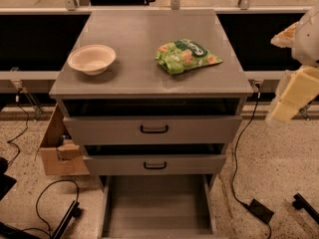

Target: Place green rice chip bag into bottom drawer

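Observation:
The green rice chip bag (pixel 187 57) lies flat on the grey cabinet top (pixel 134 78), right of centre. The bottom drawer (pixel 158 203) is pulled out at the foot of the cabinet and shows a bare grey tray. My gripper (pixel 293 96) is a blurred cream shape at the right edge of the view. It hangs beside the cabinet's right side, higher than the top, apart from the bag and holding nothing I can see.
A cream bowl (pixel 91 59) stands on the left of the cabinet top. The two upper drawers (pixel 153 129) with black handles are slightly open. A cardboard box (pixel 57 151) sits on the floor at the left. Cables and a power brick (pixel 260 210) lie on the floor.

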